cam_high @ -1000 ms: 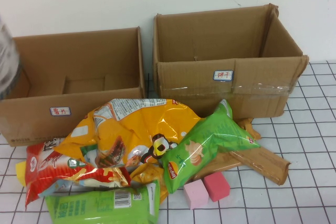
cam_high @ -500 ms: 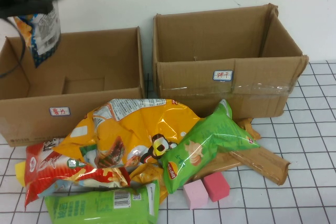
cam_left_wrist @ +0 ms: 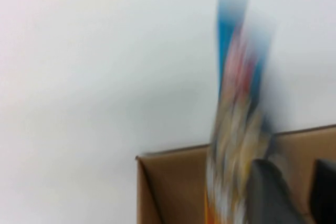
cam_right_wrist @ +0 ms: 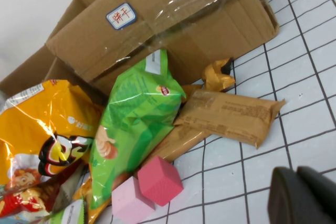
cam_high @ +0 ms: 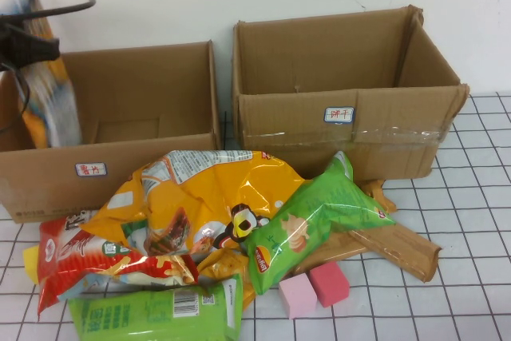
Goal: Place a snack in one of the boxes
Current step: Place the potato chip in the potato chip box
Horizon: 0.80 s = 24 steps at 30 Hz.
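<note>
The dark blue snack bag is a blurred streak upright over the left end of the lower brown box, its lower end inside the box. My left gripper is just above it at the far left. In the left wrist view the bag hangs beside one finger. The left gripper is open, with bare box wall showing in the gap. My right gripper is shut and empty over the checked table, out of the high view.
The taller taped box stands to the right. In front lie a big yellow bag, a green chip bag, a red bag, another green bag, two pink cubes and brown packets.
The left arm came in from the left carrying the blue bag. The bag has since dropped lower, from above the box rim down into the left end of the lower box.
</note>
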Tool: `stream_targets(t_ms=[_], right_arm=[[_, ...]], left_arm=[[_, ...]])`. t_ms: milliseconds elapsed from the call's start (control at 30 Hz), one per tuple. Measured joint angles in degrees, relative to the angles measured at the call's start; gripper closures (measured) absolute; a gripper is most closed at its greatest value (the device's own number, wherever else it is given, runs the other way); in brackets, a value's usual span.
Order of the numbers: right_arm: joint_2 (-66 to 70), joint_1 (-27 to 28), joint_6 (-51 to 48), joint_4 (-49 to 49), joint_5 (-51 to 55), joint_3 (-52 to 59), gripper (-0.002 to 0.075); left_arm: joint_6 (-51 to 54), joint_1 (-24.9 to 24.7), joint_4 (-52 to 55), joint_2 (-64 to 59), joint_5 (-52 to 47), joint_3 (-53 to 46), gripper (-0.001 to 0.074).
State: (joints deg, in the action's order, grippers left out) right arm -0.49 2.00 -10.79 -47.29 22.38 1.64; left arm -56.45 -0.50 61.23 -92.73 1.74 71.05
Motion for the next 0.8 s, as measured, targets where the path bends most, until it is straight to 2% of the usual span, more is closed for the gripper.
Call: stream_targets(t_ms=[167,233,333,400,467,533,600,633,700,800], right_arm=[[0.0,0.0,-0.4,0.0,0.0,0.0,0.0727],[0.0,0.0,-0.5,0.0,0.0,0.0,0.0727],[0.0,0.0,-0.5,0.0,0.0,0.0,0.0727],[0.0,0.0,-0.6,0.0,0.0,0.0,0.0727],[0.0,0.0,-0.6,-0.1,0.0,0.0,0.0727],[0.0,0.0,-0.6,-0.1,0.1,0.0,0.0727],[0.0,0.0,-0.7,-0.1,0.1,0.0,0.0727],[0.0,0.0,-0.8,-0.1,0.1,0.0,0.0727],[0.0,0.0,-0.8,-0.1,0.1,0.0,0.0727],[0.0,0.0,-0.8,-0.1,0.1,0.0,0.0727]], left_arm=[[-4.5,1.9,0.2,-2.7,1.2,0.1,0.0284],[-6.1,2.3,0.2,-3.1,1.2,0.1,0.0234],[-7.0,2.3,0.3,-2.1,0.3,0.1,0.0221],[-7.1,2.3,0.3,0.6,-0.5,0.1,0.0251],[-7.5,2.3,0.5,4.3,-1.7,0.1,0.0328],[-7.6,2.3,1.2,8.8,-2.4,0.1,0.0442],[-7.7,2.3,1.8,14.3,-2.7,-0.8,0.0595],[-7.7,2.3,1.8,17.2,-2.7,-1.8,0.0636],[-7.7,2.3,1.9,22.8,-2.7,-5.5,0.0694],[-8.0,2.3,1.9,30.0,-1.7,-13.2,0.0724]])
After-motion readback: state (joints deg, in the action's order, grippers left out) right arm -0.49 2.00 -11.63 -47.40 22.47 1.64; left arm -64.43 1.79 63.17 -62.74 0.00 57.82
